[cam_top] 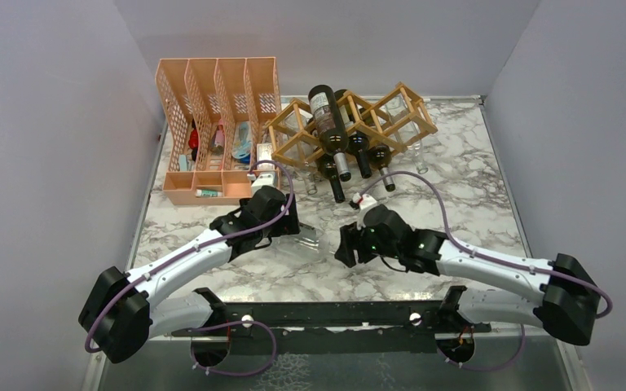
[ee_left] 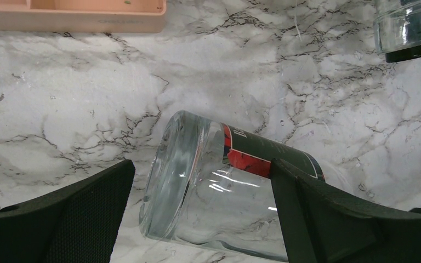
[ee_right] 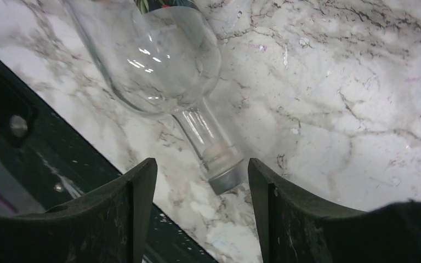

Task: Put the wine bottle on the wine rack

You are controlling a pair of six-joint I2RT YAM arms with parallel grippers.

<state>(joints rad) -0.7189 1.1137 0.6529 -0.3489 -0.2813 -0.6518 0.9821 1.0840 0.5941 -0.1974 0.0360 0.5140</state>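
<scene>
Clear glass wine bottle with a red-and-dark label (ee_left: 197, 181) is not racked. It lies on its side on the white marble-pattern table (cam_top: 465, 204), between the two arms and well short of the light-brown wooden lattice wine rack (cam_top: 407, 110) at the back.

Left gripper (ee_left: 202, 164) is released, jaws wide, straddling the bottle's body at the base end. There's a gap on one side. The other finger (ee_left: 318, 213) overlaps the glass in view, so I can't tell if it touches.

Right gripper (ee_right: 200, 164) is also released. Its fingers (ee_right: 115, 213) sit either side of the bottle's neck, and the silver cap (ee_right: 226, 178) lies on the marble between the tips with clearance on both sides.

The rack already holds several dark glass bottles (cam_top: 330, 122), necks pointing toward the arms. An orange perforated plastic file organiser (cam_top: 212, 90) stands just left of the rack.
</scene>
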